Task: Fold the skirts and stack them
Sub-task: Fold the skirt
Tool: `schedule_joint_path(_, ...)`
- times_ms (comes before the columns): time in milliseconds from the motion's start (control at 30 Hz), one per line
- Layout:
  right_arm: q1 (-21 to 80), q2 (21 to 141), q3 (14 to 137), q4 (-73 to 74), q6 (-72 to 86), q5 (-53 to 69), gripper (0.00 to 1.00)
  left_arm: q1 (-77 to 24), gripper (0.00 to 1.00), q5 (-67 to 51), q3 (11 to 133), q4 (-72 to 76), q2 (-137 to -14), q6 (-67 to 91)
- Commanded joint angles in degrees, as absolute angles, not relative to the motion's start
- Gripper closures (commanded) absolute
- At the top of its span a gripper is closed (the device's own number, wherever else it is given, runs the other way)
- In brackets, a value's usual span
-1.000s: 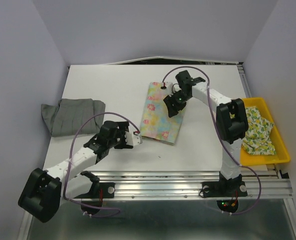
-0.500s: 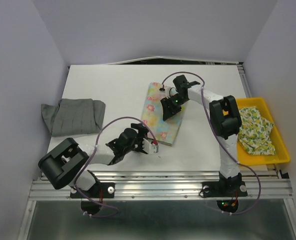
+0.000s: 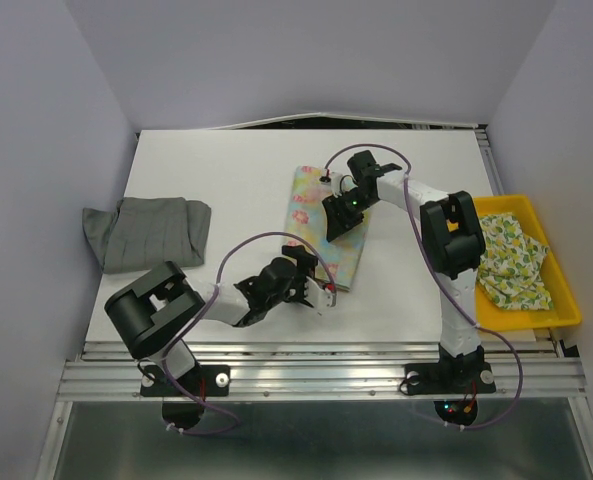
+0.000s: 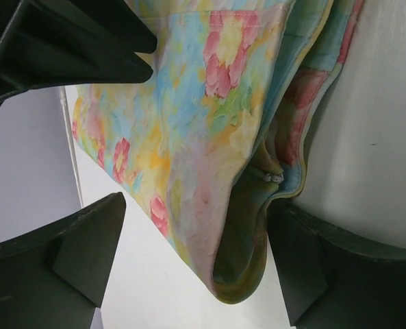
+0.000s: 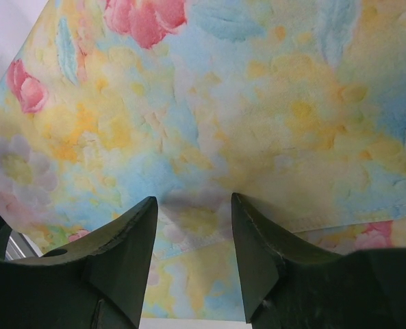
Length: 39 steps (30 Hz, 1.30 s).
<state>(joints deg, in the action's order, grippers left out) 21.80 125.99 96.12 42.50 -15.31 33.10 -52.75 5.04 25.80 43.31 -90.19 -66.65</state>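
Observation:
The pastel floral skirt [image 3: 311, 215] lies folded in a long strip at the table's middle. My left gripper [image 3: 326, 292] is open at its near left corner, and that corner [image 4: 247, 260] sits between the two fingers [image 4: 72, 253] without being pinched. My right gripper [image 3: 338, 225] is open with a narrow gap, its fingertips [image 5: 131, 233] pressed down on the skirt's middle. The grey skirt [image 3: 146, 232] lies folded at the left. The pale green-yellow print skirt [image 3: 516, 262] lies crumpled in the yellow tray.
The yellow tray [image 3: 568, 305] stands at the table's right edge. Purple cables loop over both arms. A metal rail [image 3: 326, 365] runs along the near edge.
My left gripper has swung right along the near side and reached the floral skirt's near corner. My right gripper shifted slightly toward me on the skirt, then stayed still.

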Motion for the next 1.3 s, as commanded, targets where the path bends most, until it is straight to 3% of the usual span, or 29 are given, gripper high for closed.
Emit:
schedule_joint_path(0, 22.5, 130.3, 92.3, 44.5, -17.8, 27.5, 0.46, -53.7, 0.06, 4.2, 27.4, 39.3, -91.2, -64.2)
schedule_joint_path(200, 22.5, 129.9, 91.6, 44.6, -18.2, 27.5, 0.46, -54.1, 0.16, 4.1, 30.6, 35.7, -91.2, -61.5)
schedule_joint_path(300, 22.5, 129.7, 91.4, 44.5, -18.2, 27.6, 0.47, -54.1, 0.4, 3.3, 31.5, 31.9, -89.8, -61.0)
schedule_joint_path(433, 22.5, 129.7, 91.2, 44.4, -18.4, 27.6, 0.47, -54.1, 0.55, 1.3, 31.6, 27.5, -86.9, -60.6)
schedule_joint_path(667, 22.5, 130.3, 91.3, 44.3, -18.4, 28.0, 0.48, -54.1, 0.67, -0.8, 33.5, 20.2, -86.7, -57.6)
schedule_joint_path(700, 22.5, 130.3, 91.4, 44.3, -18.2, 28.1, 0.48, -54.1, 0.64, -0.5, 33.6, 20.2, -87.4, -57.2)
schedule_joint_path(733, 22.5, 130.3, 91.5, 44.3, -18.2, 28.2, 0.48, -54.1, 0.47, -0.6, 33.7, 20.2, -87.8, -57.1)
schedule_joint_path(867, 22.5, 130.4, 91.8, 44.6, -18.1, 28.0, 0.48, -54.1, 0.26, 2.4, 33.7, 20.7, -89.0, -57.5)
schedule_joint_path(1267, 22.5, 131.2, 92.2, 46.1, -18.2, 28.0, 0.5, -54.1, 0.23, 0.1, 38.4, 16.1, -92.9, -58.4)
